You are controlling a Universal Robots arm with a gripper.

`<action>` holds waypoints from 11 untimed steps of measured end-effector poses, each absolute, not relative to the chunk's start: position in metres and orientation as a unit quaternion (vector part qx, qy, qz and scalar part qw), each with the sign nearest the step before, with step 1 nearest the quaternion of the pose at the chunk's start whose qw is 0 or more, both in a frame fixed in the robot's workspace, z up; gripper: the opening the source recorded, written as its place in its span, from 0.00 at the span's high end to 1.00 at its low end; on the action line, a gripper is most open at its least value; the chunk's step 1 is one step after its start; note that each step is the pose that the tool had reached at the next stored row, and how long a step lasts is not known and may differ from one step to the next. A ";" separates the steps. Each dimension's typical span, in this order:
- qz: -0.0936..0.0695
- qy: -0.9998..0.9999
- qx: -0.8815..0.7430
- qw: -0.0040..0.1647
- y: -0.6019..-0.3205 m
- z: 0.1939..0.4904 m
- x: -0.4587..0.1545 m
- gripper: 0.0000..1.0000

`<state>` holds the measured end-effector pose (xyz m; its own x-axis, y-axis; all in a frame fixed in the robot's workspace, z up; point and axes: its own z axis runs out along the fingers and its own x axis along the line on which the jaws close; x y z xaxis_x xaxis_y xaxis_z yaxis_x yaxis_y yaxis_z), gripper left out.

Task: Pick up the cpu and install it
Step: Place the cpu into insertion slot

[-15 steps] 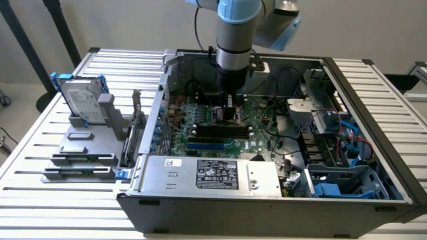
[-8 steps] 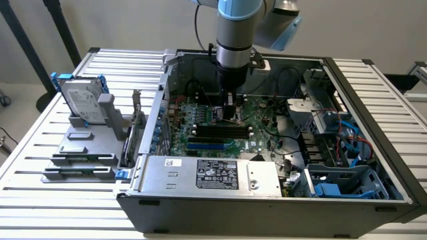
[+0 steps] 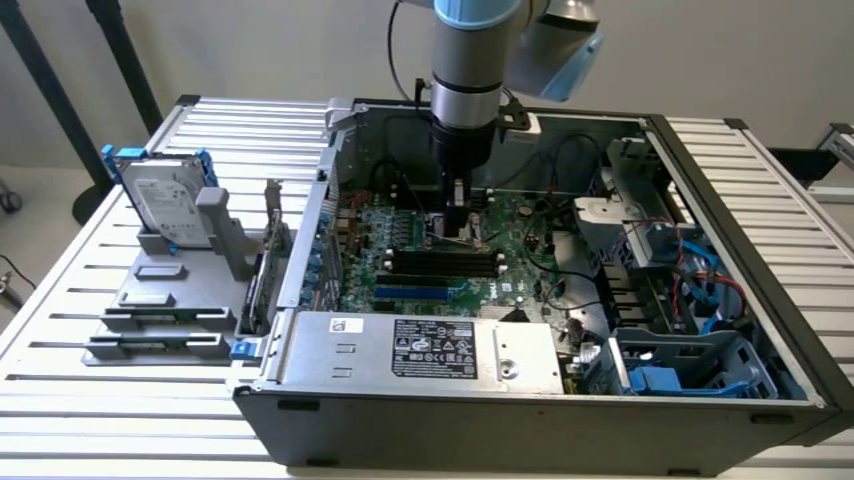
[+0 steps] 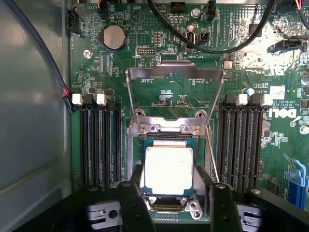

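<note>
Gripper (image 3: 458, 222): low inside the open computer case (image 3: 727, 180), over the motherboard (image 3: 390, 232).
Fingers (image 4: 134, 198): spread, one on each side of the cpu (image 4: 169, 169) (a gap shows at one side).
Cpu: flat in its socket (image 4: 197, 159), between the memory slots (image 4: 99, 145).
Load plate (image 4: 175, 72): swung up.

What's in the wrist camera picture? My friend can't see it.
A silver square cpu lies at the socket of a green motherboard, with the black pincer on either side of it. The socket's metal frame is flipped open, and black memory slots flank it.
</note>
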<state>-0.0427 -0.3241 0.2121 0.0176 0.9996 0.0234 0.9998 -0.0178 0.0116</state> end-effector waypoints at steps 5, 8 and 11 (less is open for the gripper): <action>-0.013 -0.700 -0.714 0.004 -0.324 0.214 -0.051 0.70; -0.013 -0.700 -0.714 0.004 -0.325 0.214 -0.059 0.82; -0.013 -0.700 -0.714 0.004 -0.325 0.215 -0.068 0.89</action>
<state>-0.0684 -0.3252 0.2148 0.0201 0.9995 0.0246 0.9997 -0.0204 0.0116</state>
